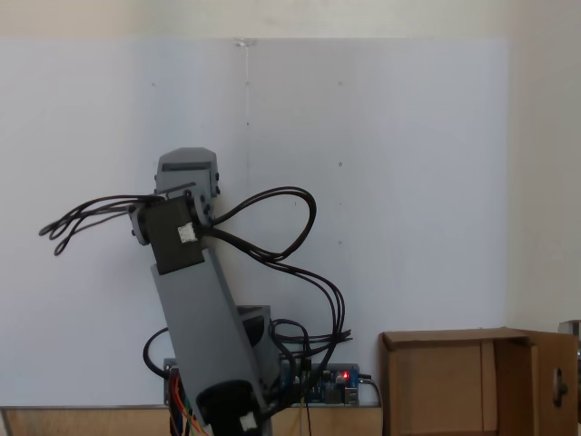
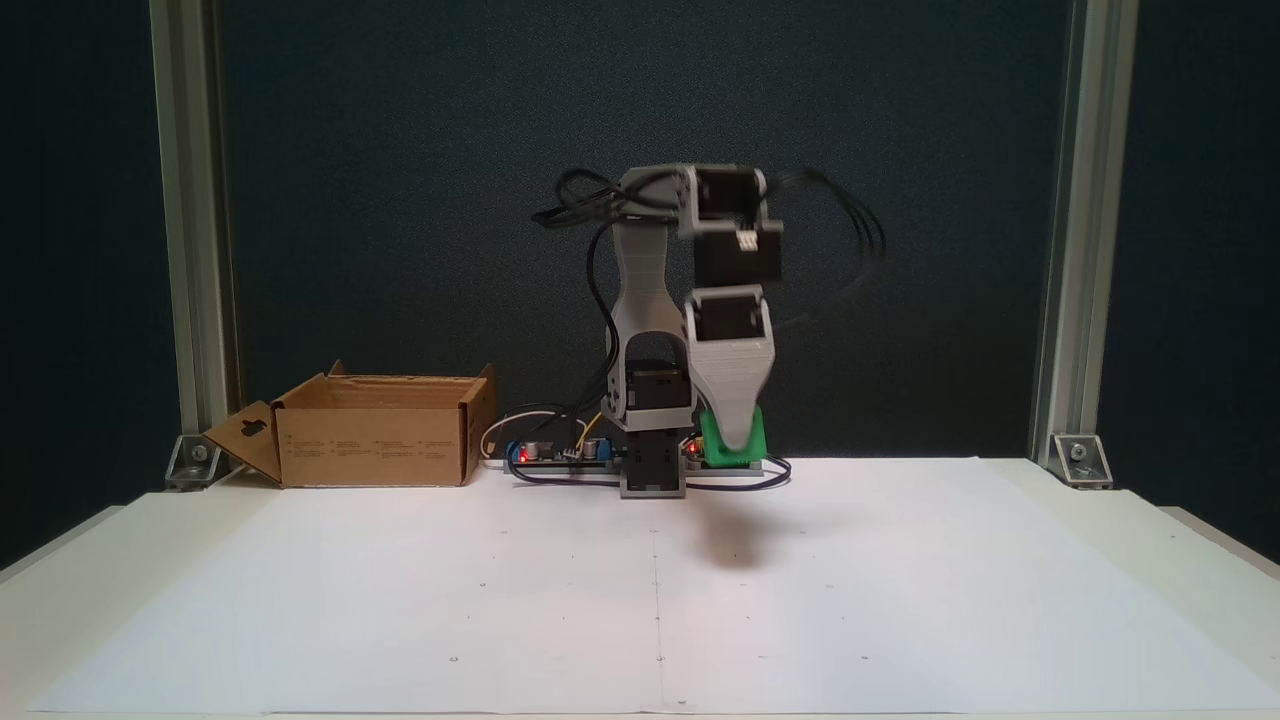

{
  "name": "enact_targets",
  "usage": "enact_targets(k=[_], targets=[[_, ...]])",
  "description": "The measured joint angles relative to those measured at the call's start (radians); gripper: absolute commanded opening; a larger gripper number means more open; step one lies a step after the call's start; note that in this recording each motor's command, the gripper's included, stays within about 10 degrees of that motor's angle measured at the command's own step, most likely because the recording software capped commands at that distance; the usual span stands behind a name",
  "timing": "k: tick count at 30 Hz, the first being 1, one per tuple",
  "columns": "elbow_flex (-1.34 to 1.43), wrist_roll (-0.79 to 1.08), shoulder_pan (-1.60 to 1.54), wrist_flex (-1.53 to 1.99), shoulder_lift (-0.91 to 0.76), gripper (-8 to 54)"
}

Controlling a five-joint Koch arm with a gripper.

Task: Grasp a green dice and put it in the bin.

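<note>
The green dice (image 2: 756, 444) hangs a little above the white table in front of the arm's base, and its shadow lies on the paper below it. My gripper (image 2: 737, 450) points straight down and is shut on the dice. One grey finger (image 2: 733, 415) covers the middle of the cube's face, and the other is hidden behind it. The bin (image 2: 375, 446), a brown cardboard box with upright flaps, stands at the back left in this fixed view, well apart from the gripper. In the other fixed view the bin (image 1: 454, 338) sits at the lower right, beside the arm's grey links (image 1: 204, 318).
Circuit boards with red lights and loose cables (image 2: 560, 455) lie by the arm's base (image 2: 652, 470) between it and the bin. Metal posts (image 2: 190, 250) stand at the table's back corners. White paper (image 2: 650, 600) covers the wide front area.
</note>
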State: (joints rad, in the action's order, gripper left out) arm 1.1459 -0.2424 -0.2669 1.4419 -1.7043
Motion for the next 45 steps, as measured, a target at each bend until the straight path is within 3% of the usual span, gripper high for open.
enact_targets(k=[4,8,18,28,32,36,45], targets=[[-0.221,0.0,0.114,0.097,-0.018,11.6],[-0.236,0.034,0.347,0.144,-0.029,11.6],[-0.239,0.336,1.017,0.147,-0.167,11.6],[-0.247,0.597,1.733,0.143,-0.172,11.6],[-0.247,0.637,1.959,0.124,-0.112,11.6],[-0.247,0.641,2.108,0.002,0.052,11.6],[-0.25,0.641,2.12,-0.158,0.245,11.6]])
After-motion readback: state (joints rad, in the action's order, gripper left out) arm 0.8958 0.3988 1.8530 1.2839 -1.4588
